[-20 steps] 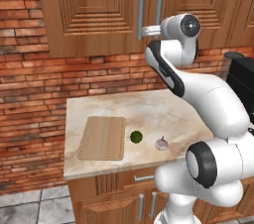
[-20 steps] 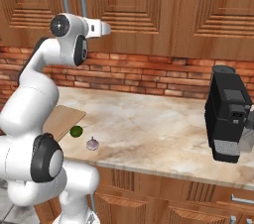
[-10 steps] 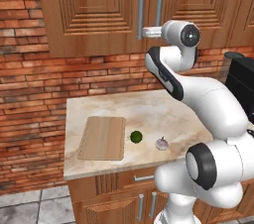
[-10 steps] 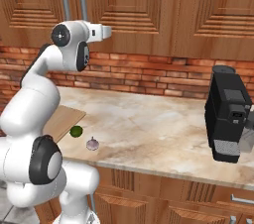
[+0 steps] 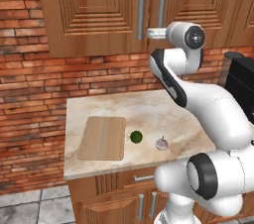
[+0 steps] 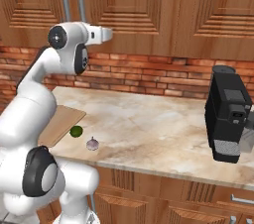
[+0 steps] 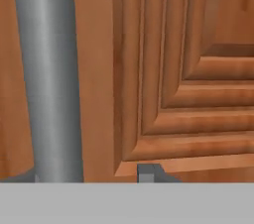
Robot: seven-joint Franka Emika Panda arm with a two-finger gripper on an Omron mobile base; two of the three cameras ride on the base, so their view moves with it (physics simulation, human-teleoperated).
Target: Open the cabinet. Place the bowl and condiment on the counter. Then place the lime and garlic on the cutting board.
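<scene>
Black coffee machine (image 6: 229,114) on counter (image 6: 163,129)

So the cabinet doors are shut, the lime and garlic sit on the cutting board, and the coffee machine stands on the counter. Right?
Not quite: the lime and garlic lie on the counter, beside the cutting board, as the left base view shows. The cabinet doors are shut and the coffee machine stands on the counter.

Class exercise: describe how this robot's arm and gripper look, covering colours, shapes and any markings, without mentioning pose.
The arm is glossy white, built of rounded, bulging segments. Its joints are dark: round black end caps and black bands between the shells. The hand is a small white block. The gripper has two small dark grey finger tips. No cables, logos or other markings can be made out.
</scene>
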